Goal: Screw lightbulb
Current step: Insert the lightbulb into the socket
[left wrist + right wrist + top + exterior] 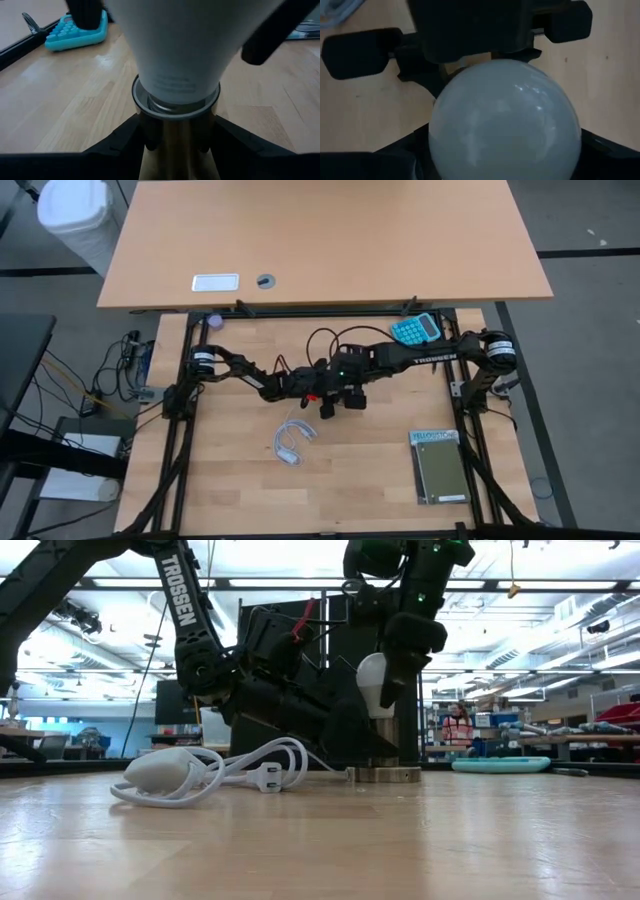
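Wood table (250,490): right tool (395,670) descends vertically, clamps lightbulb (372,675); left tool (175,145) low, clamps socket (385,774).

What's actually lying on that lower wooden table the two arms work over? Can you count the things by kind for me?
Lightbulb in its socket: 1
Teal calculator: 1
Coiled white cable: 1
Flat grey-green pad: 1
Small purple round thing: 1
Small dark pen-like thing: 1
Total: 6
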`<action>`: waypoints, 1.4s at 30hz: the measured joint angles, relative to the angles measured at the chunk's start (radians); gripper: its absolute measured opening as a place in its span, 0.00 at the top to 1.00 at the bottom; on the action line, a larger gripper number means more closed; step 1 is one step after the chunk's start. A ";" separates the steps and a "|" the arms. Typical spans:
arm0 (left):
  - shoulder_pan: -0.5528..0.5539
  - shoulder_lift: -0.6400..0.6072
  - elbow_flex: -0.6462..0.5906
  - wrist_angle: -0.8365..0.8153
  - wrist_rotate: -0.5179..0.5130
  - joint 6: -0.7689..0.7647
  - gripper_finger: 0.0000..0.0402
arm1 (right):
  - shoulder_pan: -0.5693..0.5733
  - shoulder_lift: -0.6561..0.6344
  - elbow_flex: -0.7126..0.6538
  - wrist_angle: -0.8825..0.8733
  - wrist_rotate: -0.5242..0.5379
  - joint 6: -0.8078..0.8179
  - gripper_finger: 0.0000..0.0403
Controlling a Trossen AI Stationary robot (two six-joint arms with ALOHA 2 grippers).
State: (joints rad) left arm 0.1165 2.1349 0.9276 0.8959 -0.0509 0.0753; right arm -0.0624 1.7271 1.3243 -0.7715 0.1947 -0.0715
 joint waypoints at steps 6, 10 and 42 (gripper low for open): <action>0.000 0.000 0.000 0.000 0.000 0.001 0.51 | 0.003 0.000 0.000 0.023 -0.016 -0.016 0.28; 0.000 0.000 0.000 0.000 0.000 0.001 0.51 | 0.003 0.000 0.000 0.041 -0.016 -0.019 0.28; 0.000 0.002 -0.001 0.000 0.000 0.016 0.51 | -0.077 0.005 0.000 0.038 -0.147 -0.035 0.28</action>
State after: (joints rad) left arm 0.1165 2.1365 0.9264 0.8963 -0.0505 0.0916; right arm -0.1391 1.7317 1.3243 -0.7338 0.0479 -0.1062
